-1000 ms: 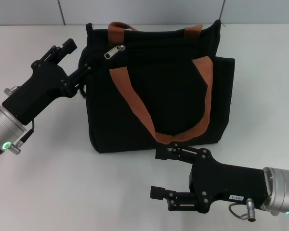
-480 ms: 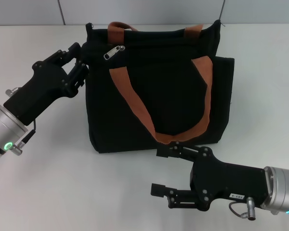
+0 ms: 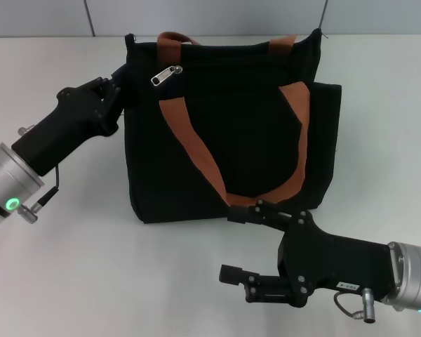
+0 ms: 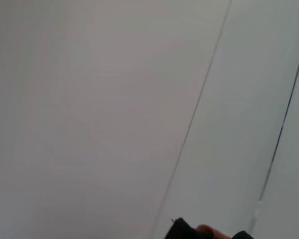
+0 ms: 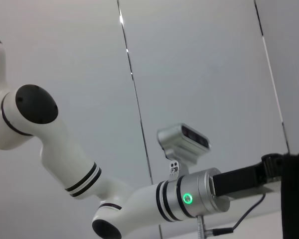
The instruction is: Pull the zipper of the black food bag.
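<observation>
Bracing the black food bag (image 3: 224, 126) first seems wise: in the head view the left end effector (image 3: 116, 88) presses against its upper left corner, whether clenched I cannot tell, forearm slanting up from the left. The zipper (image 3: 166, 75) lies just beside it, untouched. The right end effector (image 3: 242, 242) hovers spread at the bag's near bottom edge on the tabletop (image 3: 70, 267), arm level. The left wrist view shows mostly wall. The right wrist view catches the left arm reaching across.
</observation>
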Motion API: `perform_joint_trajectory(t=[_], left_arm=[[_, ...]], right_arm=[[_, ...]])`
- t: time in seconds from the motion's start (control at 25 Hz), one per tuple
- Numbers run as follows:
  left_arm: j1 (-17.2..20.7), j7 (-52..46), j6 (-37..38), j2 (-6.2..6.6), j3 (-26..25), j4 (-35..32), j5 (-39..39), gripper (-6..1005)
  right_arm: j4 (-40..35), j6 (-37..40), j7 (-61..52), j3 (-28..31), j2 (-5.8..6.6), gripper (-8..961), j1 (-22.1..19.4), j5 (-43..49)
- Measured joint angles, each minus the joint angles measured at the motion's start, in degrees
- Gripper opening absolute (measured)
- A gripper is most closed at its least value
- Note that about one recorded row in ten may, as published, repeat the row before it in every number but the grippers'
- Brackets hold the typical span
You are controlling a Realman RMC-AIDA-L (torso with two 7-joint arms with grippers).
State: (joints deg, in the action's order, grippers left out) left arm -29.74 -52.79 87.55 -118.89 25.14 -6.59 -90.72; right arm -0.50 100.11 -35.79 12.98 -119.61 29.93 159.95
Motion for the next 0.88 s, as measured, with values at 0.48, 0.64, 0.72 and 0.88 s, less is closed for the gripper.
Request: perform_joint_trajectory(t=[0.48, 0.64, 0.72, 0.88], left_arm=[[-1.4, -18.3, 6.2, -0.14, 8.6, -8.1, 0.2, 31], [-1.2, -18.0, 9.7, -0.13, 8.0, -8.5, 0.9, 31], [-1.0, -17.3, 10.2, -0.10, 7.9, -8.6, 1.1, 31], [-0.7, -17.6, 7.4, -0.06, 7.7, -8.2, 1.3, 31]], right_arm=[[3.6, 1.8, 9.9, 15.9, -0.04, 818, -3.7, 0.0], [6.4, -0.4, 17.2, 22.1, -0.07, 817, -3.5, 0.0], [7.0, -0.9, 19.3, 22.9, -0.08, 817, -3.4, 0.0], [9.8, -2.0, 23.3, 25.8, 0.01, 817, -3.3, 0.0]])
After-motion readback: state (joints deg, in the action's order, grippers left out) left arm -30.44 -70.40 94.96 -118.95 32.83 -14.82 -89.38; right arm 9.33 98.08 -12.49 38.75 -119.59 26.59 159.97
